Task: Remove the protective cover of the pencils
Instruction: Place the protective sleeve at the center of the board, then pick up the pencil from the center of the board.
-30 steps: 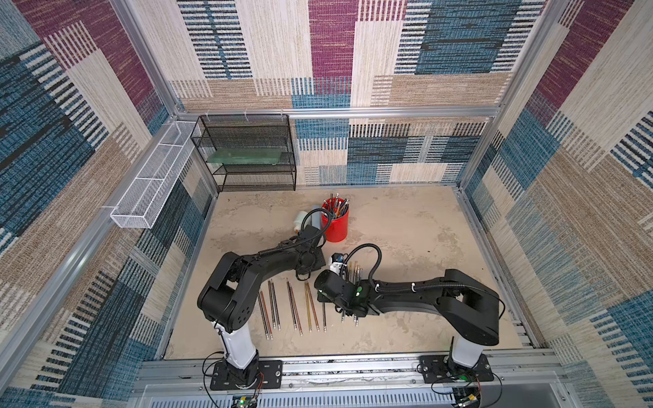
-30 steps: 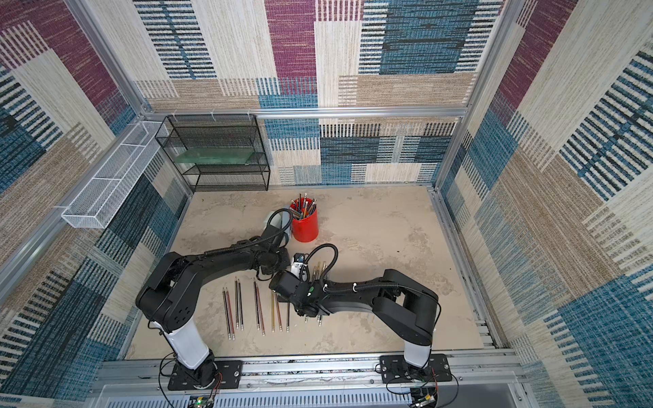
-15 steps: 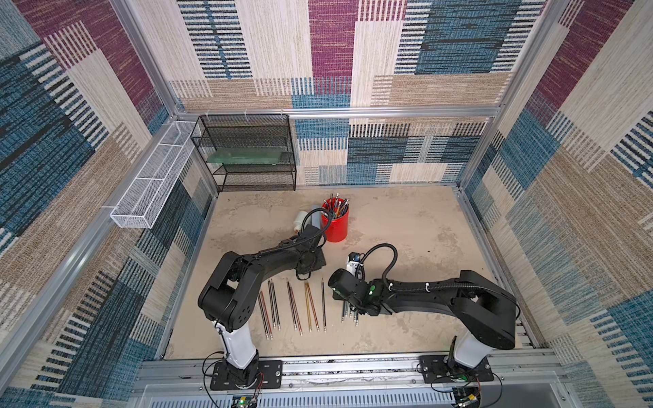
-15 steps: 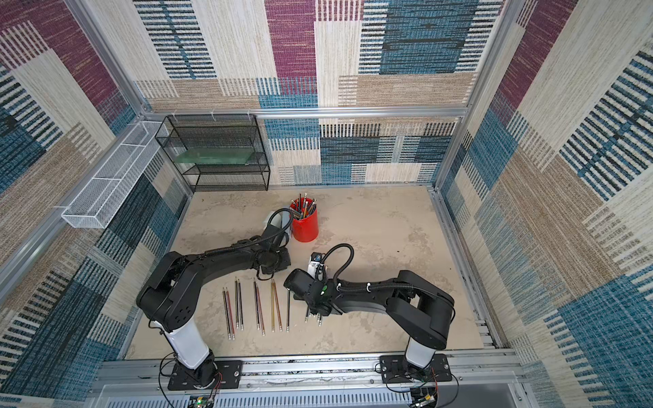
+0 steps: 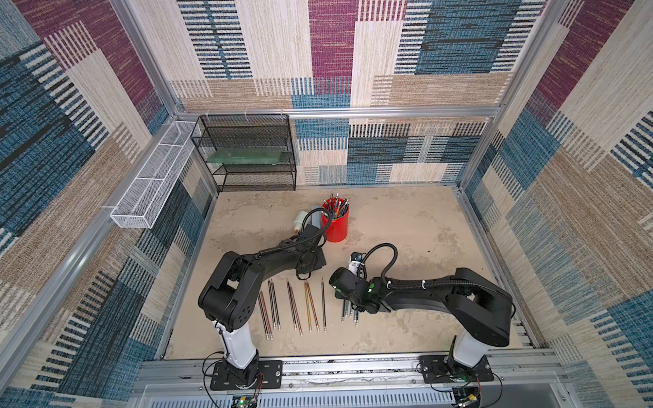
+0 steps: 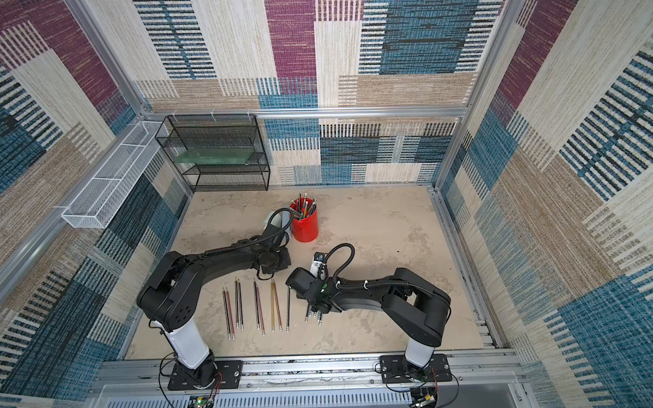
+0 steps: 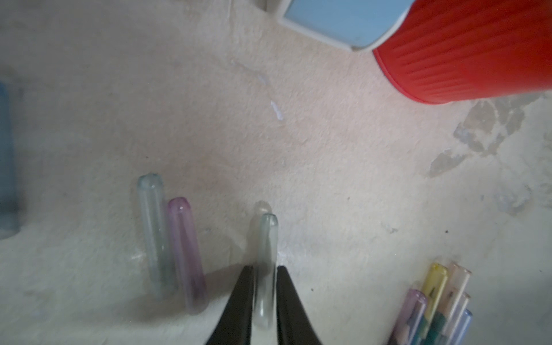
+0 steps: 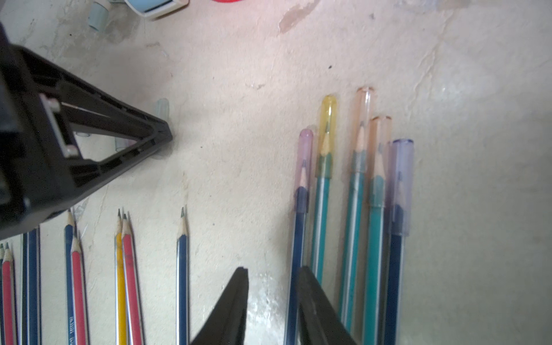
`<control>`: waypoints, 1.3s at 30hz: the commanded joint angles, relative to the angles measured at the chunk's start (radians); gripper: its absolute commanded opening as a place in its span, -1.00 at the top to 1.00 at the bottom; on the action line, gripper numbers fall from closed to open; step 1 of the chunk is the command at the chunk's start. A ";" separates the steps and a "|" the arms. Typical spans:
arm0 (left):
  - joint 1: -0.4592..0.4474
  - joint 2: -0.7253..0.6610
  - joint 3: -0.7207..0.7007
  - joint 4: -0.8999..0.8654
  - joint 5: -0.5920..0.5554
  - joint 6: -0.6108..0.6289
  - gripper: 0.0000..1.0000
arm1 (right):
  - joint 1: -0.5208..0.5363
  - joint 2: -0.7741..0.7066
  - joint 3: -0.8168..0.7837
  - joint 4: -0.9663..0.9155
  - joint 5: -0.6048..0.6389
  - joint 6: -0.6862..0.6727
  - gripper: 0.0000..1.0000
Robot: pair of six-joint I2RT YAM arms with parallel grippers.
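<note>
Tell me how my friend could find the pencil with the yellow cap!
Find the red cup, then look nearer the robot's bases to the five capped pencils bunched by the right hand. It is the teal pencil second from the bare pencils; only its cap is yellow, while the others' caps are purple, orange and blue.

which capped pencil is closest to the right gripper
The dark blue pencil with the translucent pink-purple cap, just beside the right gripper; the other four capped pencils lie farther out.

Red cup (image 5: pixel 335 229), black mesh rack (image 5: pixel 247 176)
</note>
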 commanded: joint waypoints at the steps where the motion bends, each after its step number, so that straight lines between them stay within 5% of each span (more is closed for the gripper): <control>1: 0.000 0.001 0.006 -0.004 0.011 0.016 0.54 | -0.001 0.008 0.007 -0.001 0.011 0.005 0.33; 39: 0.000 -0.108 -0.053 0.012 0.024 0.011 0.45 | -0.007 0.159 0.137 -0.117 0.000 -0.016 0.37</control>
